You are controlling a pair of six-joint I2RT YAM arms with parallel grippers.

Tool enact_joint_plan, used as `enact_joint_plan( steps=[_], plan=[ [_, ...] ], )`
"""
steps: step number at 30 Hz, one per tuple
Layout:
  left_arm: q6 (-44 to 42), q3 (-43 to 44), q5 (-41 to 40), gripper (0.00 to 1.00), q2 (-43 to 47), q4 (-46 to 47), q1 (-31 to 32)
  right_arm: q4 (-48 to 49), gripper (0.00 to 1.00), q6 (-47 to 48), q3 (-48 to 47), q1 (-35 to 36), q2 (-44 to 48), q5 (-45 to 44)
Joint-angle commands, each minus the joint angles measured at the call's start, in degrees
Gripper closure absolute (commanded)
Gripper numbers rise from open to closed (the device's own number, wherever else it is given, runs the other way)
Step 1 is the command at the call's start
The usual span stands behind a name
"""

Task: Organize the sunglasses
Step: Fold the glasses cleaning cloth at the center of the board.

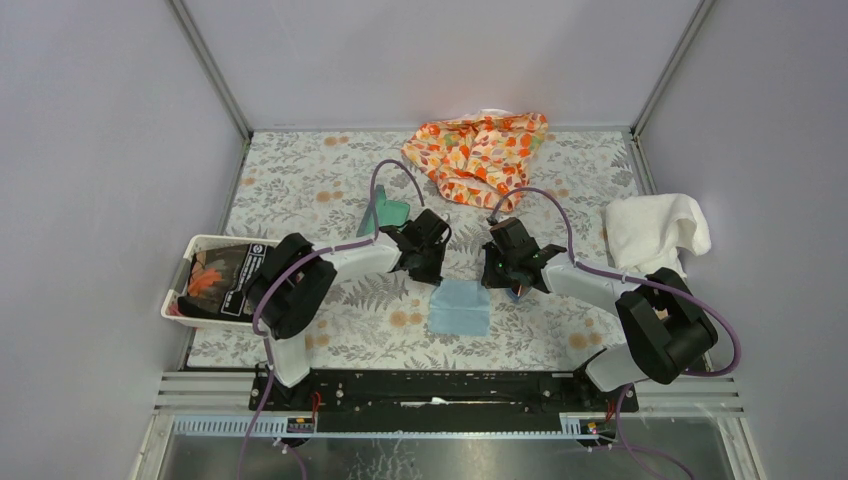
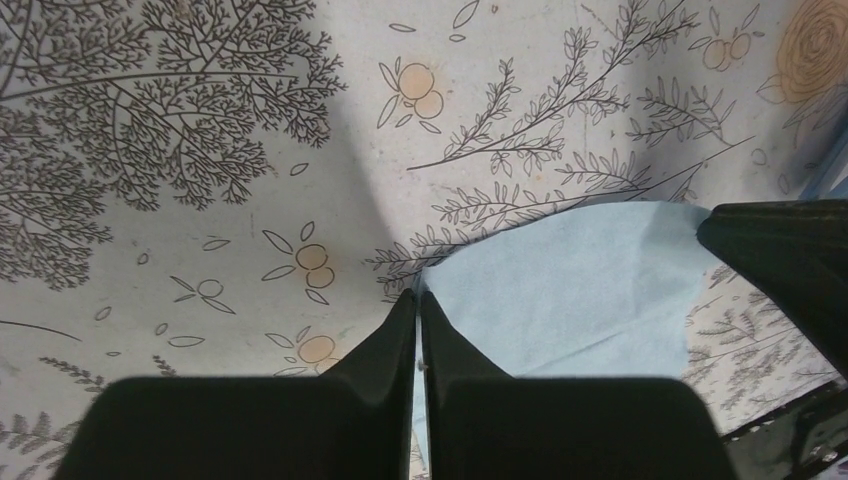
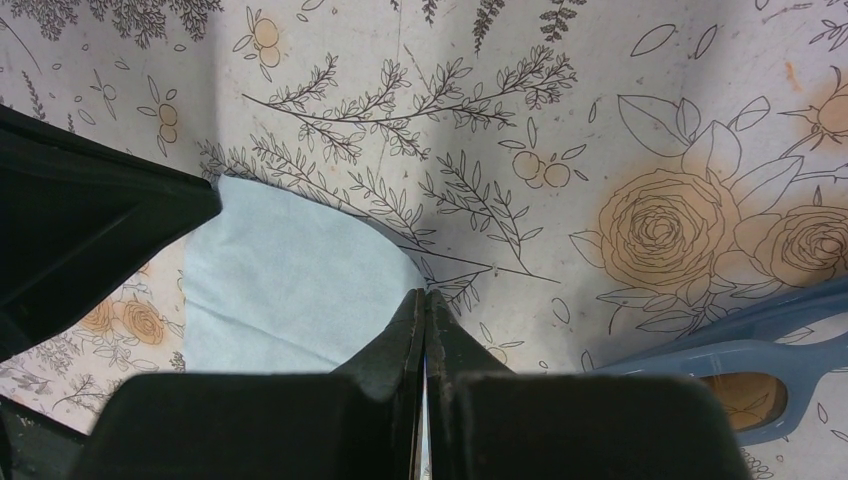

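left gripper point(image 2: 415, 295): closed on a corner of the light blue cloth point(image 2: 560, 290) | right gripper point(image 3: 425, 295): closed on another corner | sunglasses point(image 3: 745, 352): spotted just beside the right jaws at 4 o'clock in the right wrist view, long axis laid 8-to-2 | right arm judged nearer

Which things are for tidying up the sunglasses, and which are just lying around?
For the job:
- blue sunglasses
- light blue cloth
- probably the teal-lined case

Just lying about:
- orange patterned fabric
- white towel
- white bin
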State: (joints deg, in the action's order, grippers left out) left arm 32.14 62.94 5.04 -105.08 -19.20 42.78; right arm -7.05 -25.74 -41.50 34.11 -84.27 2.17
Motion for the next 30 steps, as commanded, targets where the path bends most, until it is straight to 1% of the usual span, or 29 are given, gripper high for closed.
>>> enact_joint_plan(
  steps=[1, 7, 14, 19, 30],
  plan=[
    [-0.7, 1.3, 0.0, 1.0, -1.5, -0.6, 0.5, -0.6, 1.0, 0.3, -1.5, -0.2, 0.0, 0.7],
    [-0.3, 0.7, 1.1, 1.0, 0.6, 0.4, 0.5, -1.2, 1.0, 0.3, -1.6, -0.3, 1.0, 0.4],
    [0.7, 0.0, 0.6, 1.0, 5.4, 0.9, 0.4, -2.1, 1.0, 0.3, -1.0, -0.3, 3.5, 0.4],
    [1.6, -2.5, 2.1, 1.0, 8.4, 2.2, 0.4, -2.2, 1.0, 0.0, 1.0, -0.3, 5.4, 1.9],
    [1.9, -8.6, 4.5, 1.0, 11.6, 3.8, 0.5, -4.3, 1.0, 0.1, 5.2, -0.1, 11.3, 8.0]
  ],
)
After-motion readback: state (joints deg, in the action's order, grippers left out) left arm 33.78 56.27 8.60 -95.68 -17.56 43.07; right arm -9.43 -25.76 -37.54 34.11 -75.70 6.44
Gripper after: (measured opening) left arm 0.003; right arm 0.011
